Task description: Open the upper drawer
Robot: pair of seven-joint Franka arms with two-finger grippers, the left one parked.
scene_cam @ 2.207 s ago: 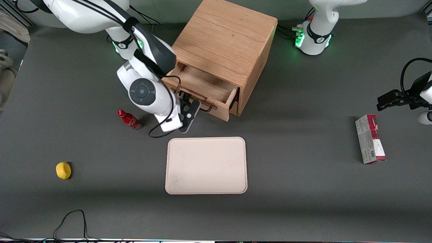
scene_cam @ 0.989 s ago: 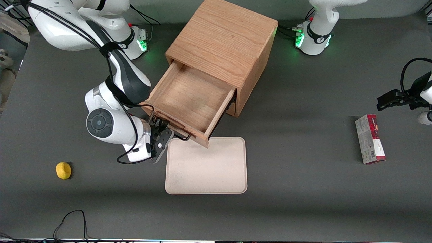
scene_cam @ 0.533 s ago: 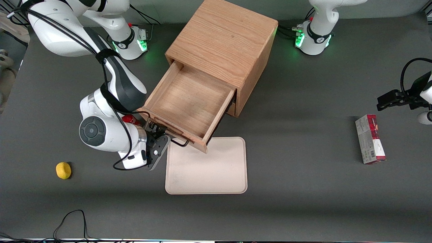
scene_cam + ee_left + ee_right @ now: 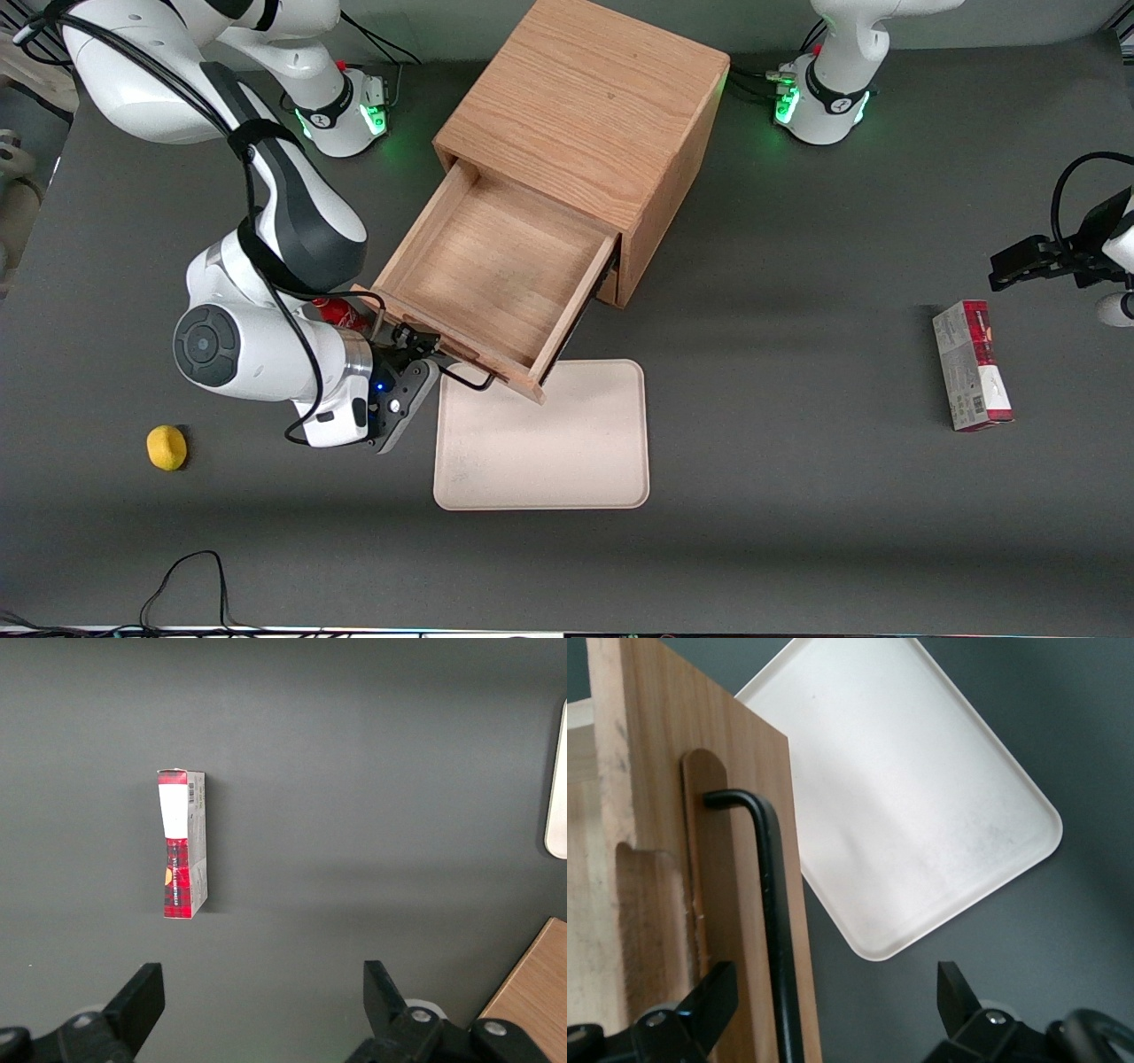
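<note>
The oak cabinet [image 4: 585,97] has its upper drawer [image 4: 492,266] pulled far out, its bare wooden inside showing. A long black bar handle [image 4: 469,379] runs along the drawer front [image 4: 735,904]. My right gripper [image 4: 423,353] is at that front, at the end nearer the working arm. It is open. In the right wrist view the handle [image 4: 775,930] passes between the spread fingers of the gripper [image 4: 833,988], close to one finger [image 4: 713,992] and apart from the other.
A cream tray [image 4: 549,443] lies on the table just below the drawer's front corner, nearer the front camera; the tray [image 4: 912,815] shows past the drawer. A red bottle [image 4: 335,312] is partly hidden by my arm. A yellow object [image 4: 166,447] and a red-and-white box [image 4: 972,365] lie at either end of the table.
The upper drawer has slid from barely open to far out of the cabinet. Over the last half second the drawer stays put and my wrist has shifted slightly toward the working arm's end.
</note>
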